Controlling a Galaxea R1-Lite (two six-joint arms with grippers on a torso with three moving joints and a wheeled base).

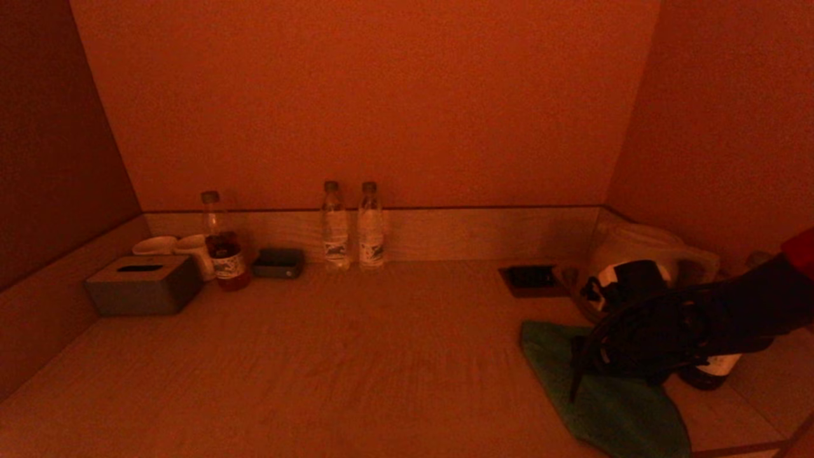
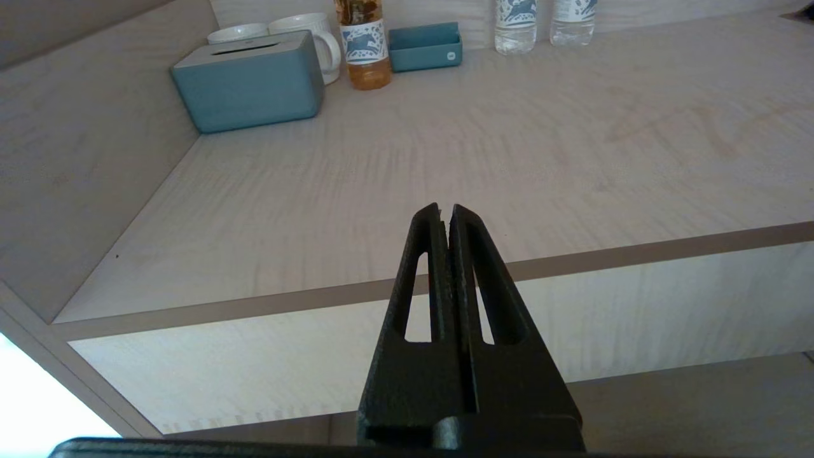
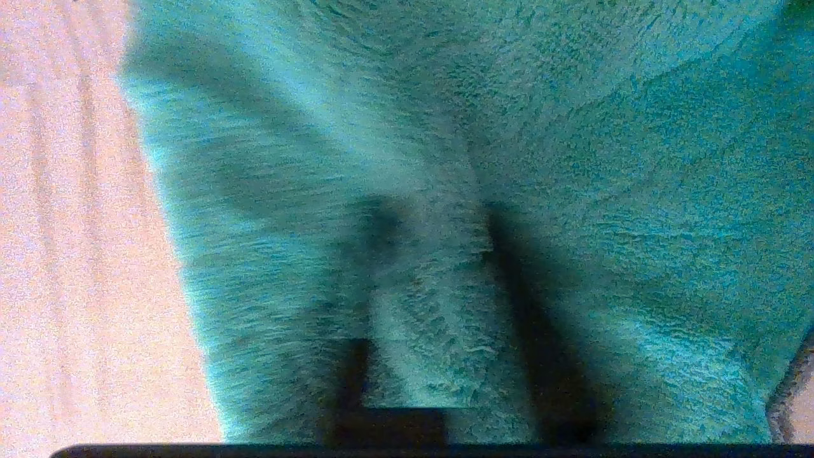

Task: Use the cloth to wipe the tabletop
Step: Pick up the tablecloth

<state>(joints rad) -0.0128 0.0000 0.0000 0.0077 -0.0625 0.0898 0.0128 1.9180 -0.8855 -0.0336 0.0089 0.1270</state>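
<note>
Pressing one cloth (image 1: 610, 407) on tabletop (image 1: 356, 356), right hand (image 3: 432, 305) fingers sunk in, grip unclear, four bottles (image 1: 335, 226), left hand (image 2: 445, 213) closed.

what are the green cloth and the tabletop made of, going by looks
The soft green cloth looks like fleecy microfibre or terry: its surface is a short, fuzzy pile that creases into folds. The pale tabletop looks like wood or a wood-look laminate, matte, with wavy grain lines; the pictures cannot settle which.
</note>
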